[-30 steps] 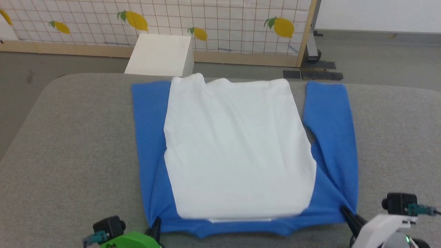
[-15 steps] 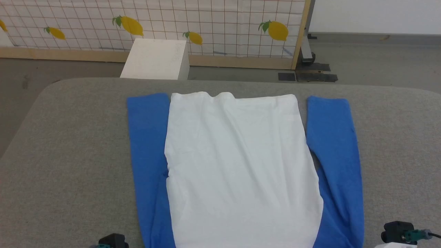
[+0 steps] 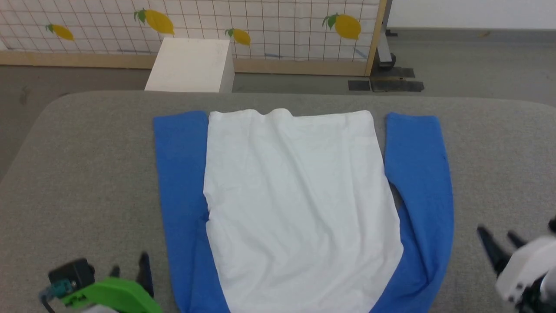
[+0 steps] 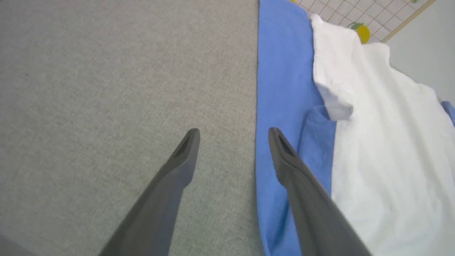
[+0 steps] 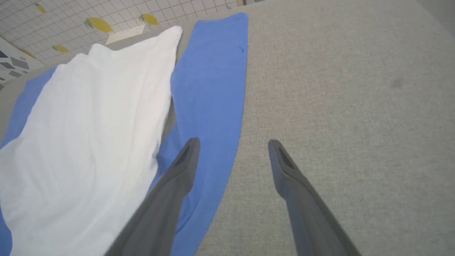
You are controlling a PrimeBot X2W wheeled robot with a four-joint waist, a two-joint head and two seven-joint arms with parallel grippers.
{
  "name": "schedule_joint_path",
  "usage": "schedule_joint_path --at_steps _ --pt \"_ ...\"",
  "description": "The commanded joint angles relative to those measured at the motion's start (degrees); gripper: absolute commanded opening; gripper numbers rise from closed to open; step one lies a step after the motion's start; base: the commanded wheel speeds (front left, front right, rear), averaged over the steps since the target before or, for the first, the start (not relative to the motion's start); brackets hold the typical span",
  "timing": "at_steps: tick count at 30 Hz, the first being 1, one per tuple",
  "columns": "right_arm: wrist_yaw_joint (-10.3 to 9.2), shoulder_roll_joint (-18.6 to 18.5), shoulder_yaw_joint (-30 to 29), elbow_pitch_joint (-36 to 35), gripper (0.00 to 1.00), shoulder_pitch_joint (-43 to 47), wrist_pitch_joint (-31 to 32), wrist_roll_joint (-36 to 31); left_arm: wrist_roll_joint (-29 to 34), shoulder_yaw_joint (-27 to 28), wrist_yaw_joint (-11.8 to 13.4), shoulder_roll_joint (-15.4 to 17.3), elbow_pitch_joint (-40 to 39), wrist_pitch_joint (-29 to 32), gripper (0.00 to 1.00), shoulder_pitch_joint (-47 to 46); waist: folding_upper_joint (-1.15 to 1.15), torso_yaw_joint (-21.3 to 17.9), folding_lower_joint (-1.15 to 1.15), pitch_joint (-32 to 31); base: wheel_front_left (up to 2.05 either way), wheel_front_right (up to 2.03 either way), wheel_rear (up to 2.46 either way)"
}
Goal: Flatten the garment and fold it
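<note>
Head camera high, facing forward and down over the grey table point(image 3: 87, 165), left wrist camera close and low along the left blue sleeve point(image 4: 284, 71), right wrist camera likewise along the right blue sleeve point(image 5: 213, 78), all three share the garment point(image 3: 295, 195)

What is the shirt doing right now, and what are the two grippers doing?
Shirt: spread flat on the grey table, blue sleeves straight alongside, not yet folded.
Left gripper: open, empty, beside the shirt.
Right gripper: open, empty, beside the shirt.
</note>
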Motion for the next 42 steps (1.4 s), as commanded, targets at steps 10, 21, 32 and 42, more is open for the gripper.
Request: schedule_joint_path --at_steps 10,21,32,42 --pt "-0.08 -6.7 -0.9 14.7 1.0 -30.9 1.4 -5.8 13.5 2.3 -4.4 0.2 -5.3 -18.7 1.0 -10.8 0.0 1.2 0.01 13.1 0.0 0.0 0.0" --pt "-0.08 -11.7 -1.0 30.7 1.0 -52.4 6.8 -17.0 27.9 9.4 -10.7 -11.2 -15.1 -19.1 1.0 -15.0 0.0 7.6 0.01 25.8 0.0 0.0 0.0" --pt "-0.08 -14.8 1.7 36.7 1.0 -58.5 7.6 -22.3 32.1 12.9 -16.7 -17.8 -15.8 -19.1 1.0 -15.5 0.0 11.0 0.01 31.8 0.0 0.0 0.0" --pt "-0.08 -14.8 2.0 40.0 0.0 -58.0 8.0 -20.2 32.5 14.4 -18.6 -18.7 -13.7 -19.1 1.0 -15.9 0.0 9.6 0.01 30.6 0.0 0.0 0.0"
